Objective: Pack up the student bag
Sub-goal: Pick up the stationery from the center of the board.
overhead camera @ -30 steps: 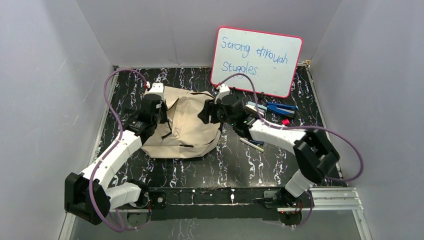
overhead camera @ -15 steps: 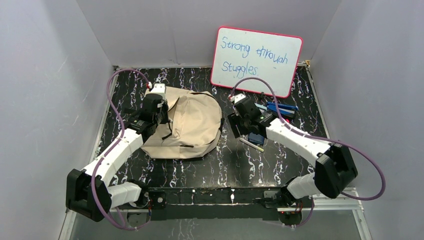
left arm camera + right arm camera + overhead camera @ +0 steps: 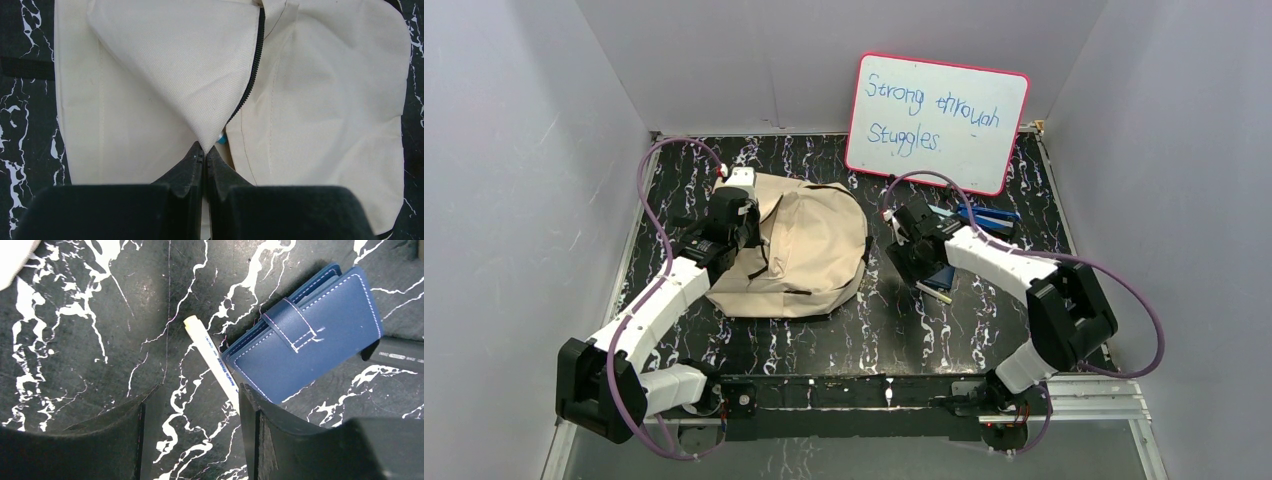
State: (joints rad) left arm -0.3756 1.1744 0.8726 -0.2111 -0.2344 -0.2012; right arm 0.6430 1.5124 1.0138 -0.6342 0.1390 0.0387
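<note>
The student bag [image 3: 809,250], soft beige canvas, lies on the black marbled table left of centre. My left gripper [image 3: 204,150] is shut on the corner of the bag's zip-edged flap [image 3: 190,65] and holds it raised; in the top view this gripper [image 3: 754,232] is at the bag's left side. My right gripper [image 3: 196,387] stands open just above the table, right of the bag, with nothing between its fingers. A white pen [image 3: 210,360] lies slantwise by its right finger, next to a blue wallet [image 3: 305,340]. In the top view the right gripper [image 3: 914,262] hovers beside the wallet [image 3: 940,277].
A whiteboard [image 3: 939,120] with a pink frame leans at the back right. A blue tool [image 3: 986,215] lies behind the right arm. A dark object [image 3: 400,352] sits just right of the wallet. Grey walls close in three sides.
My right arm has pulled away from the bag's right edge and swung right and nearer, over the pen and wallet. The left gripper still pinches the flap in the same place.
</note>
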